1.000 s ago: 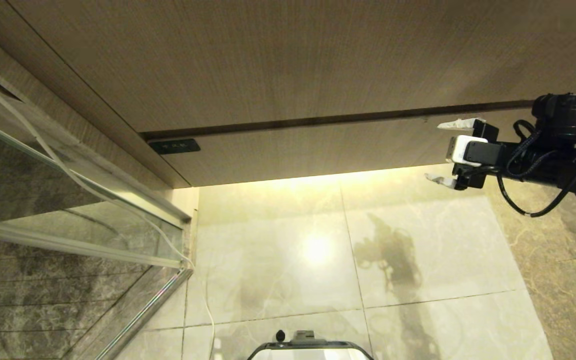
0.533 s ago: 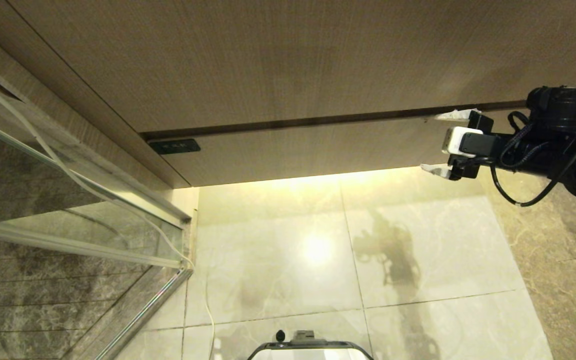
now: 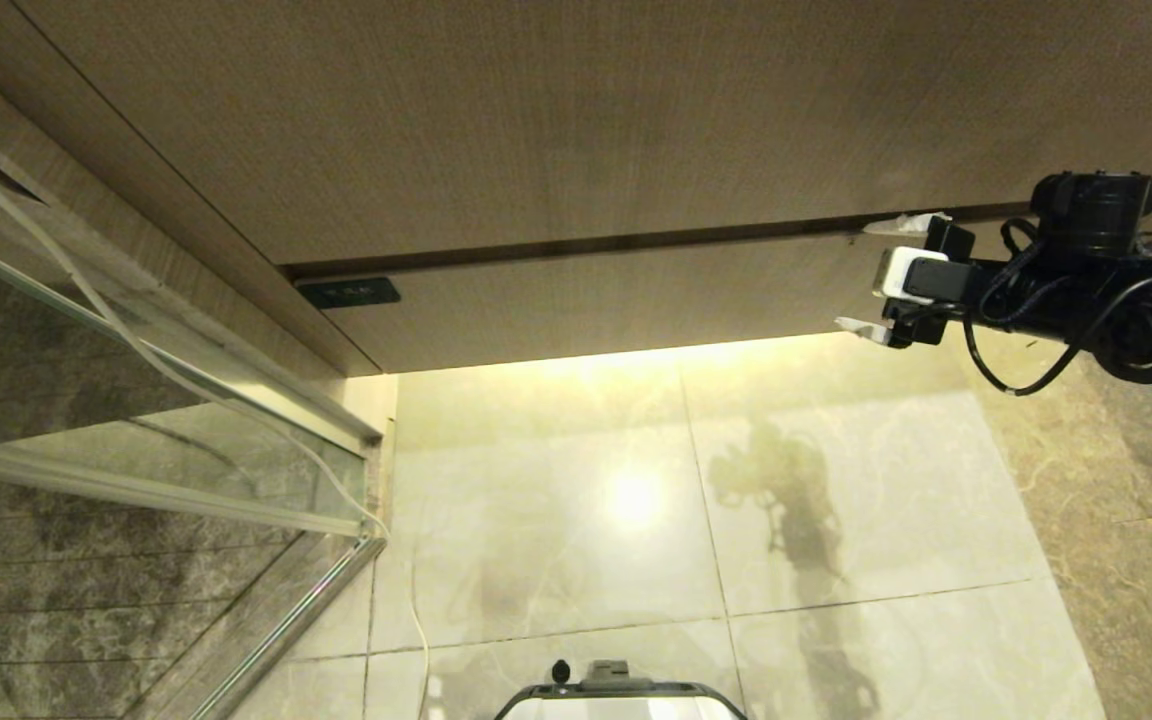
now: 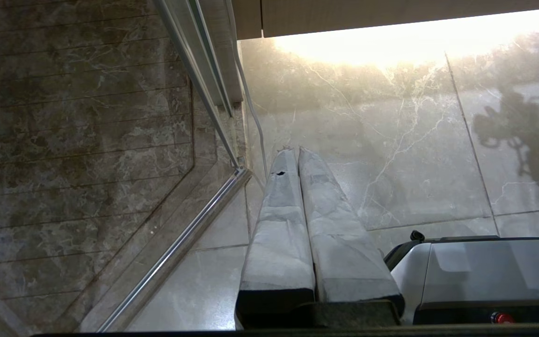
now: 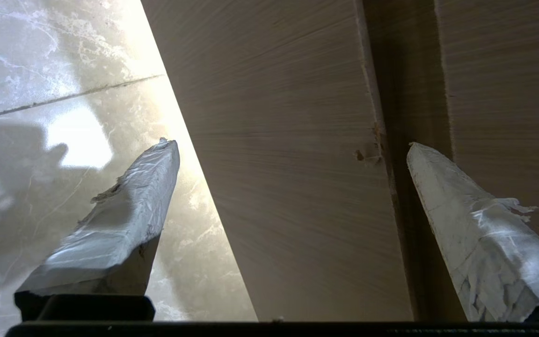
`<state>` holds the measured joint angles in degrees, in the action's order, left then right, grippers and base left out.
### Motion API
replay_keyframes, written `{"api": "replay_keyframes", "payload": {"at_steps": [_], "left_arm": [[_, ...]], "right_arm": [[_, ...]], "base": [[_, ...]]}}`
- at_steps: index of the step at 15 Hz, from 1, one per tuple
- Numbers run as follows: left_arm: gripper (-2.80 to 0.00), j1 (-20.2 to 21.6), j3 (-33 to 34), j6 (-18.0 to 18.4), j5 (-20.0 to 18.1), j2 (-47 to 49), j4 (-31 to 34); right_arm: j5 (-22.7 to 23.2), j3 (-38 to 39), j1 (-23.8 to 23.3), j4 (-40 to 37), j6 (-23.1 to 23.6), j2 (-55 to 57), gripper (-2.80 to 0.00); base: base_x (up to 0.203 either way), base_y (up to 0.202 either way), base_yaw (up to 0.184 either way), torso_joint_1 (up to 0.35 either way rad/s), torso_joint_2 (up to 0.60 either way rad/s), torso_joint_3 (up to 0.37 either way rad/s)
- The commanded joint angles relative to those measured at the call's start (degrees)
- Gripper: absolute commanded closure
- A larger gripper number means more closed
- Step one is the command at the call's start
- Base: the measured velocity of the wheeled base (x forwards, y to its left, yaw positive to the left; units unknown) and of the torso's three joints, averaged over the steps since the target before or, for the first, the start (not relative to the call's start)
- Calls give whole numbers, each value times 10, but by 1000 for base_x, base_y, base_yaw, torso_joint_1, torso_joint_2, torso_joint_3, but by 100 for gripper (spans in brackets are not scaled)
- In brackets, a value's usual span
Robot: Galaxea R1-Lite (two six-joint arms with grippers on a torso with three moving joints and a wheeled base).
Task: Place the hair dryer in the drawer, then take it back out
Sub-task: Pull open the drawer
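Two fingers of the right gripper (image 3: 871, 275) stand wide apart, straddling the closed drawer (image 3: 596, 300) front near its right end. Left gripper (image 4: 293, 152) fingers are pressed together, holding nothing.

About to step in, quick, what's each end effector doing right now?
Left end effector: closed, holding nothing, pointing at the floor.
Right end effector: open, empty, its fingers straddling the drawer front.

The right arm (image 3: 1086, 300) is stretched in from the right side, and the right gripper (image 3: 884, 277) is tilted downward with its jaws spread wide and nothing kept between them. The left gripper (image 4: 293, 152) is pointed downward, and its jaws are pressed together.
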<state>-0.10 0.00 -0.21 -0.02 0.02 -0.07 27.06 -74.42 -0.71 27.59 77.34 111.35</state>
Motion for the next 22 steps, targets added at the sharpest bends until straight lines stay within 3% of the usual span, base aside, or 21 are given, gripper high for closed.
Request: {"api": "replay_keyframes", "payload": {"at_steps": [1,15,22], "left_arm": [[0,0,0,-1,0,0,0],[0,0,1,-1,-1,0,0],[0,0,0,-1,-1,0,0]], "right_arm": [[1,-17,0,2,4,19,-280],[2,-29,-3,24,4,58,-280],[2,-14,-3,22,4,21,-280]], "base": [[0,0,0,0,0,0],[0,0,0,0,0,0],[0,0,0,0,0,0]]}}
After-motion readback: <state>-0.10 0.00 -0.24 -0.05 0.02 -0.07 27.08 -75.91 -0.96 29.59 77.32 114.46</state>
